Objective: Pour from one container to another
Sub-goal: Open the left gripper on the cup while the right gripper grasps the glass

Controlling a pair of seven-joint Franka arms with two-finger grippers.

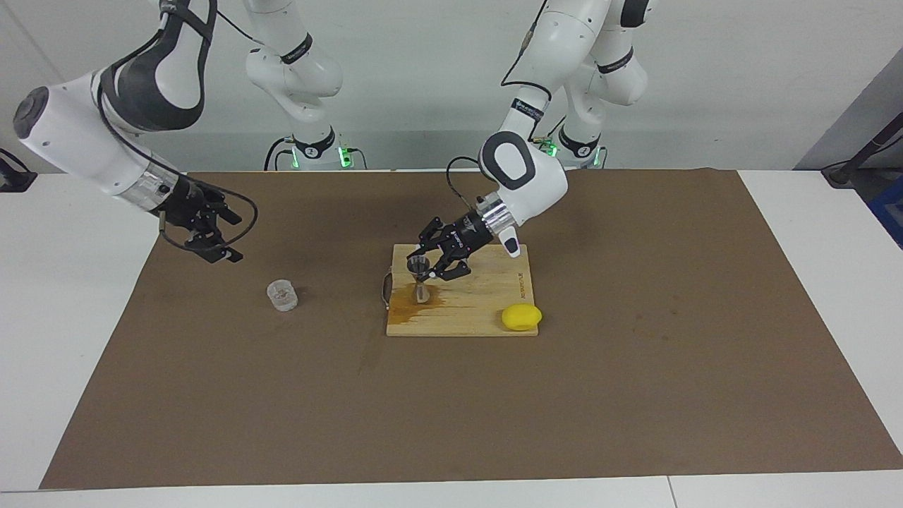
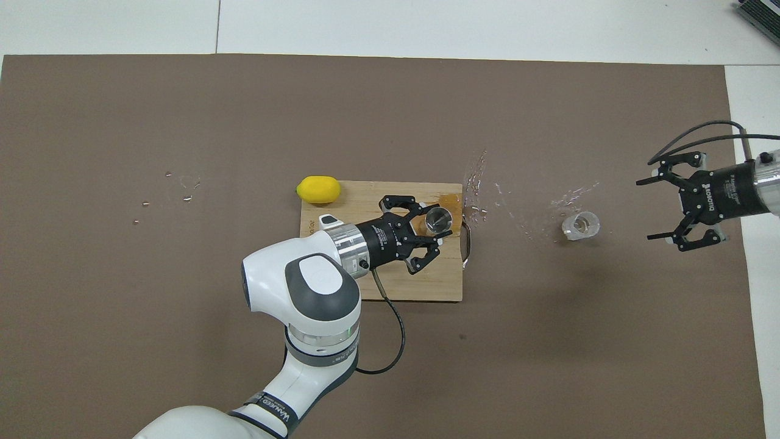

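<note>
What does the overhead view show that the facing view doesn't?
Overhead only: wet splashes on the brown mat between board and cup, and droplets toward the left arm's end.

Facing only: both arm bases, the wall, and the jigger's hourglass profile.

Both: left gripper shut on the jigger on the cutting board, lemon, clear cup, right gripper open beside it.

Shiny steel jigger (image 1: 420,271), wooden board (image 1: 480,310)
</note>
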